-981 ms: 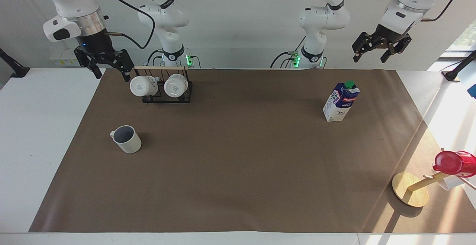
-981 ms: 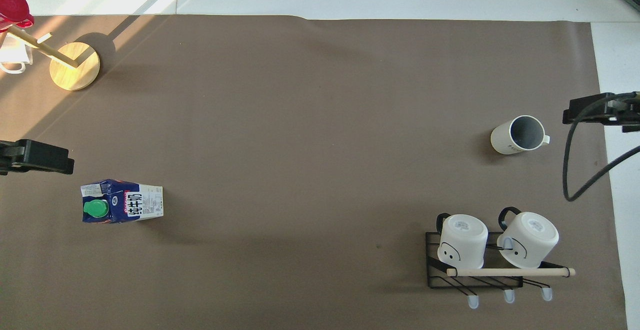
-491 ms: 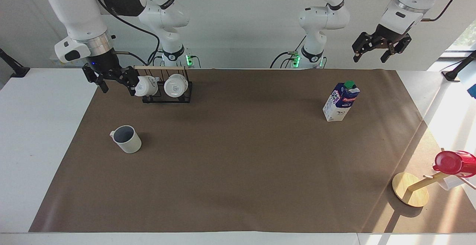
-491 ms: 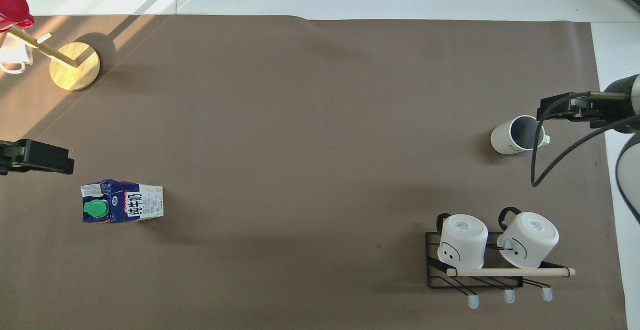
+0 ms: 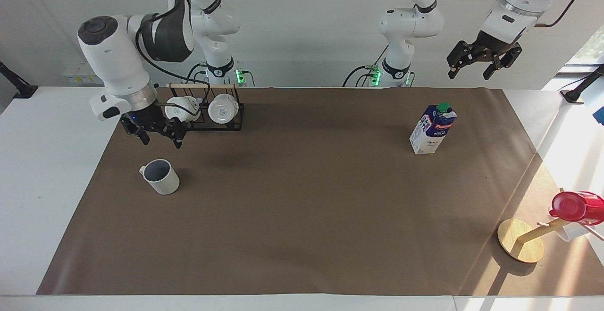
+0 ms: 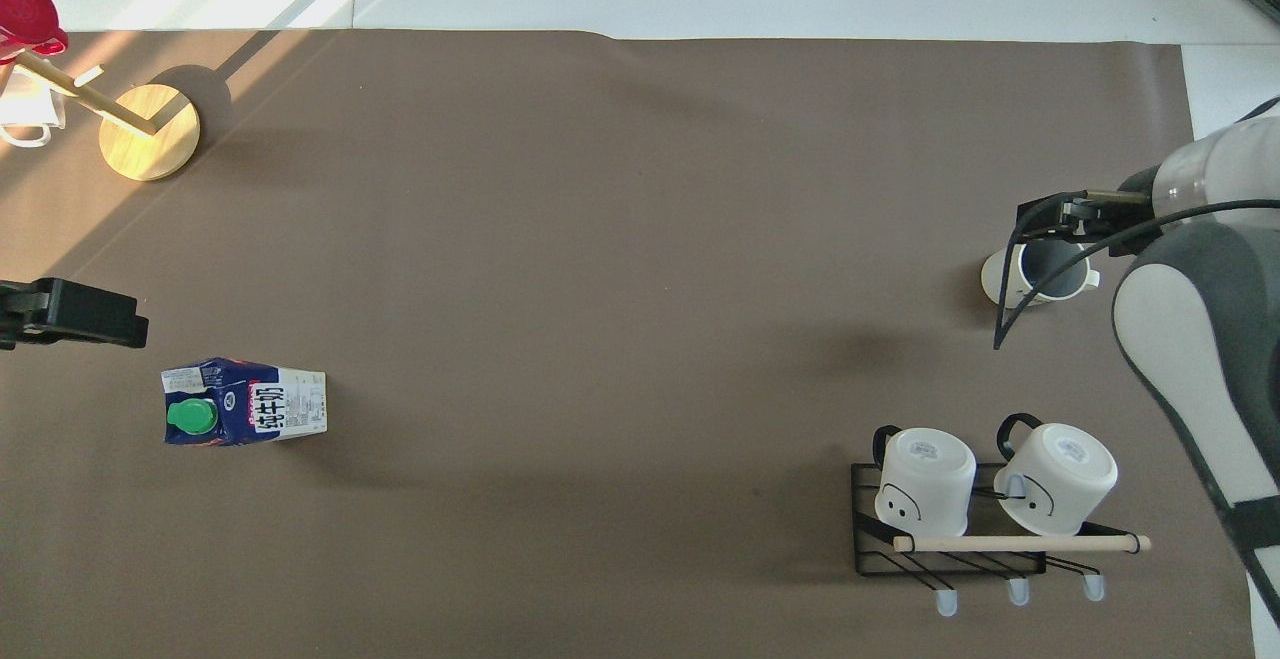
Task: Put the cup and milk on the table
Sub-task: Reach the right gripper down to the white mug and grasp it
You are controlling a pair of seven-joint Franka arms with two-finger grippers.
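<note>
The light grey cup stands upright on the brown-covered table toward the right arm's end. My right gripper hangs open in the air just over the cup, apart from it, with nothing between its fingers. The milk stands upright toward the left arm's end, green cap on top. My left gripper waits open, raised high above the table's edge by the milk.
A black wire rack holding two white mugs sits close to the robots, near the cup. A wooden stand with a red cup is at the left arm's end, far from the robots.
My right arm has swung down and forward until its open gripper hangs over the cup. The left arm, cup and milk have not moved.
</note>
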